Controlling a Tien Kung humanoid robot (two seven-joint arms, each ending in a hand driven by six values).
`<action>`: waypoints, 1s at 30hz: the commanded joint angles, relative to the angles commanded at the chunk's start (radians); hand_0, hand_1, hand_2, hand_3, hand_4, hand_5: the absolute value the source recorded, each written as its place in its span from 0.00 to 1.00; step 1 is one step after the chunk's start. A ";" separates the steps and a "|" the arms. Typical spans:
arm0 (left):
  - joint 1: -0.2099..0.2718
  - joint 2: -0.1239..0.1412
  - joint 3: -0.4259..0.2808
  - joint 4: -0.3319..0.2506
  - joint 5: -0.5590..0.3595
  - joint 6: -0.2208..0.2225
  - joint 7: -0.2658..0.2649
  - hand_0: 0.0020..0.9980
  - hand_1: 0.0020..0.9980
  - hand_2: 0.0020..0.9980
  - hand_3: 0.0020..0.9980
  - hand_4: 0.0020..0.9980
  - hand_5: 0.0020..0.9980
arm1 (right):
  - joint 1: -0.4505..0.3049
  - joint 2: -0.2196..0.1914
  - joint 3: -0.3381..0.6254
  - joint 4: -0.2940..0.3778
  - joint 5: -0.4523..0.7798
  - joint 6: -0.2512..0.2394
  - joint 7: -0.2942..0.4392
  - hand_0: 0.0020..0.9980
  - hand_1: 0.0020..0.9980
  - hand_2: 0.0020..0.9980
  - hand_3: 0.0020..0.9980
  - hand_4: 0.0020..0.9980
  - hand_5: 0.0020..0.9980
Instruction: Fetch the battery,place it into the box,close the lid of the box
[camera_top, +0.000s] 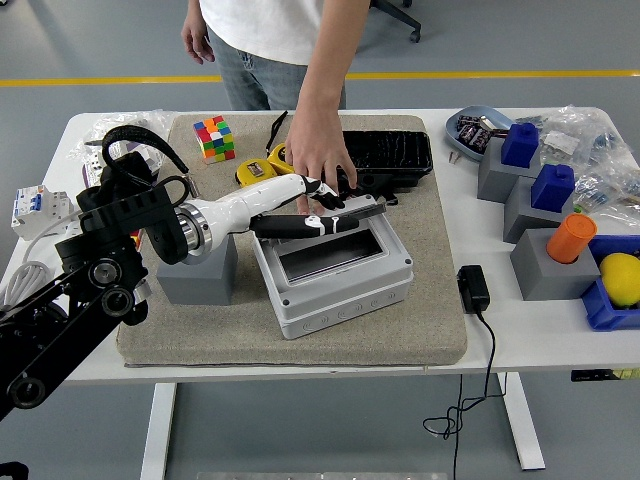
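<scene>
The grey box (345, 295) lies askew on the mat, its right end turned away from me, and its smoky lid (335, 257) stands open. My left hand (322, 222), with a white forearm and black fingers, stretches flat along the box's far edge and holds nothing. A person's hand (318, 160) presses down just behind it, at the box's far rim beside the black tray (392, 155). I cannot make out a battery in or near the box. Small dark items lie in the blue dish (462, 132) at the back right.
A grey block (198, 272) stands left of the box under my forearm. Yellow tape measures (256, 170) and a colour cube (214, 137) lie behind. A black adapter (472, 288) with its cable sits right of the mat. Grey blocks with blue and orange caps crowd the right side.
</scene>
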 joint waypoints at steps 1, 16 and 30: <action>0.000 0.000 0.001 0.002 -0.002 -0.001 0.000 1.00 0.97 0.80 0.78 1.00 1.00 | 0.000 0.000 0.000 0.000 0.000 0.000 0.000 0.84 0.80 0.77 0.81 1.00 1.00; 0.007 -0.001 0.022 0.001 -0.054 -0.016 -0.010 1.00 0.96 0.80 0.78 1.00 1.00 | -0.002 0.000 0.005 0.000 -0.004 -0.001 0.000 0.84 0.79 0.77 0.81 1.00 1.00; 0.016 -0.005 0.055 0.007 -0.210 -0.028 -0.048 1.00 0.96 0.80 0.78 1.00 1.00 | -0.006 0.002 0.000 -0.001 -0.003 -0.001 -0.001 0.84 0.79 0.77 0.81 1.00 1.00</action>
